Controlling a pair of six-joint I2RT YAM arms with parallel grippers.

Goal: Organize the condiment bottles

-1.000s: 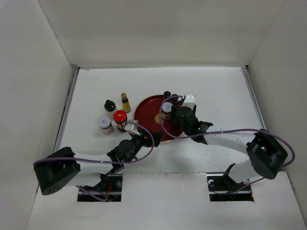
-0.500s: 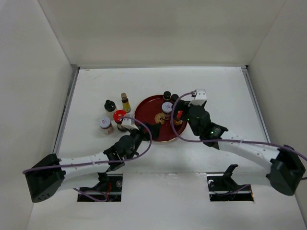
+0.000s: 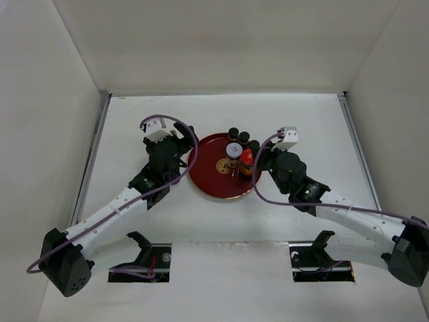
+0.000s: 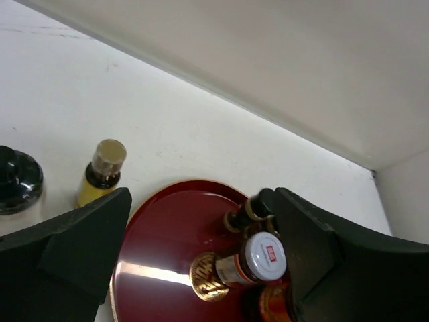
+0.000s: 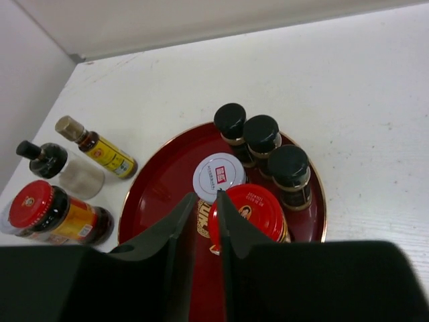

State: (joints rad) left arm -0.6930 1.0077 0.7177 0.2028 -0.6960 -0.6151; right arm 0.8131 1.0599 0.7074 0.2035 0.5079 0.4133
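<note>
The round red tray (image 3: pixel 208 176) holds three dark black-capped bottles (image 3: pixel 244 137), a white-lidded jar (image 3: pixel 233 150) and a red-capped jar (image 3: pixel 247 158). My right gripper (image 3: pixel 258 161) hangs over the tray's right side. In the right wrist view it (image 5: pixel 205 208) is nearly shut and empty, with its right finger beside the red-capped jar (image 5: pixel 249 209). My left gripper (image 3: pixel 179 149) is open and empty left of the tray, facing it (image 4: pixel 201 201). A slim yellow bottle (image 5: pixel 99 151), a clear black-capped bottle (image 5: pixel 62 168) and a second red-capped jar (image 5: pixel 55 212) stand on the table to the left.
White walls close in the table on the left, back and right. In the top view the left arm (image 3: pixel 134 194) hides the loose bottles. The yellow bottle (image 4: pixel 100 172) and a black cap (image 4: pixel 17 178) show in the left wrist view.
My left arm has swung from the front up and back, over the loose bottles. My right gripper has risen. The red-capped jar now stands uncovered on the tray.
</note>
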